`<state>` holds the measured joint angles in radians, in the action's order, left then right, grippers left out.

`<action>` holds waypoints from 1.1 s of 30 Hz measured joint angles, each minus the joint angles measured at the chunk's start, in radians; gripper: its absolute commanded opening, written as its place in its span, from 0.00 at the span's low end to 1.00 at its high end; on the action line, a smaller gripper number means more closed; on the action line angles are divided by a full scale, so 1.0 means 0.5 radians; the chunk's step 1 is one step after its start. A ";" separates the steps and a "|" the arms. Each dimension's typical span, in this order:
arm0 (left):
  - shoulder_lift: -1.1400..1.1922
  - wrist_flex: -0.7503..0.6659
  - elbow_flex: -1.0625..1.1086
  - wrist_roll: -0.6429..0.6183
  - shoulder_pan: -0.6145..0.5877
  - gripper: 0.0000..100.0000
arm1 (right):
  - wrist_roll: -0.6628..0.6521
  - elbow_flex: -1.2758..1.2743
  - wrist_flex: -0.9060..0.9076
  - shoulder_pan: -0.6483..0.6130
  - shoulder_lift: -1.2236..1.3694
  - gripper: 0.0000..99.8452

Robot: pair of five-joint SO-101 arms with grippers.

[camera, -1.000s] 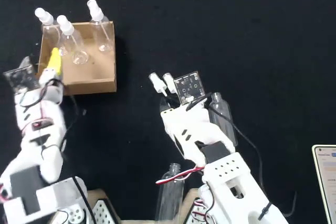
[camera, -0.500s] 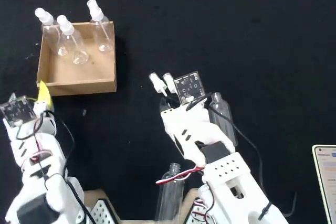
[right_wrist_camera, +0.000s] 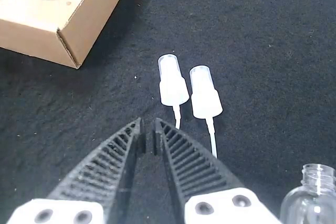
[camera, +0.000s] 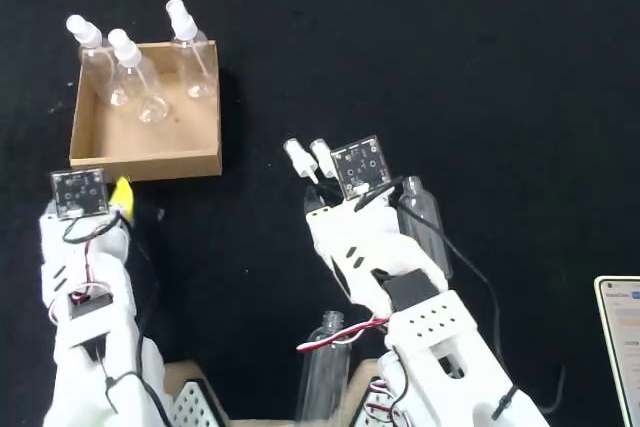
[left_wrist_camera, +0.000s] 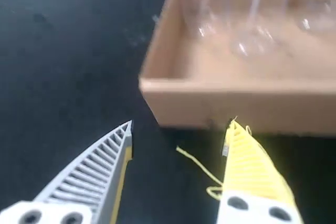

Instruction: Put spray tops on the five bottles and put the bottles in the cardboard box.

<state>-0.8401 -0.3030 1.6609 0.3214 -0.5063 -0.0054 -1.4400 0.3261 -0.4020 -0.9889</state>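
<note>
Jaws of the left gripper (left_wrist_camera: 181, 129) are standing apart and gripping nothing, hovering just on the near side of the cardboard box (camera: 150, 159). Jaws of the right gripper (right_wrist_camera: 148, 124) are sitting almost together, also empty, pointing at two loose spray tops (right_wrist_camera: 172, 83) (right_wrist_camera: 205, 97) that are lying side by side on the black table (camera: 450, 67). Three capped bottles (camera: 96, 62) (camera: 135, 82) (camera: 192, 57) are standing in the far part of the box. Two uncapped bottles are lying on the table: one (camera: 425, 217) just right of the right arm, the other (camera: 325, 367) at the near edge between the arms.
</note>
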 measured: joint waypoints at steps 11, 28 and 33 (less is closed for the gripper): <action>-0.813 1.924 -0.525 0.012 0.460 0.27 | 0.000 0.000 0.000 0.012 0.000 0.04; -0.641 1.998 -0.991 -0.341 1.145 0.27 | 0.000 0.000 0.000 0.356 0.000 0.04; -0.129 2.078 -1.227 -0.503 1.286 0.27 | 0.000 0.000 0.000 0.485 0.000 0.04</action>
<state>-0.9045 0.7357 1.0472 0.0698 0.1366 -0.0054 -1.4400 0.3261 -0.1596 -0.9889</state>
